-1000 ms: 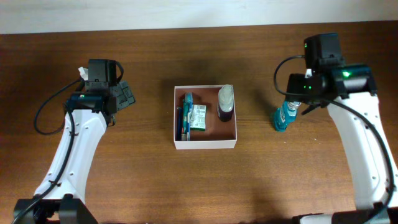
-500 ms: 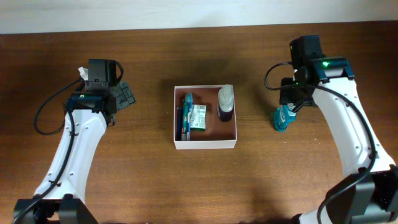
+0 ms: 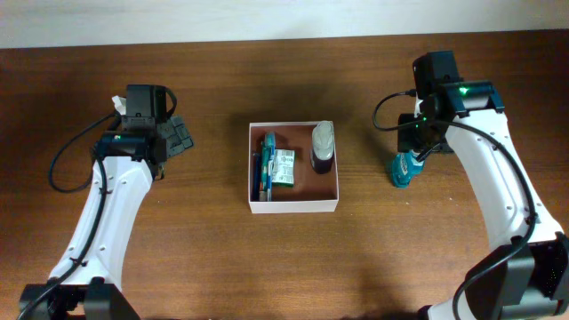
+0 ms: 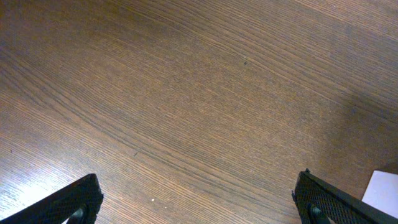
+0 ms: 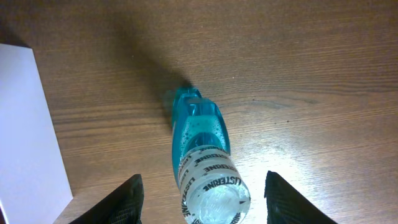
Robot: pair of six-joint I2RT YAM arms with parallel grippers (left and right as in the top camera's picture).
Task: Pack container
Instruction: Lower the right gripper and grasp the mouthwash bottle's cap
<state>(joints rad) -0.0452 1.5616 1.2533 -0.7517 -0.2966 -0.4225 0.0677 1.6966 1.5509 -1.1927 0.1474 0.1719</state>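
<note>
The container, a square shallow box with white walls and a reddish-brown inside, sits mid-table. It holds a blue tube, a green-white packet and a dark bottle with a grey cap. A teal mouthwash bottle stands to its right. My right gripper hangs over it. In the right wrist view the bottle's clear cap sits between the fingers, with a gap on each side, so this gripper is open. My left gripper is open over bare wood, left of the container.
The tabletop is dark wood. A white container wall shows left of the teal bottle in the right wrist view. A white corner of the container shows at the right edge of the left wrist view.
My right wrist has moved left and settled over the teal bottle, and its jaws have narrowed around the cap. The left arm has not moved.
</note>
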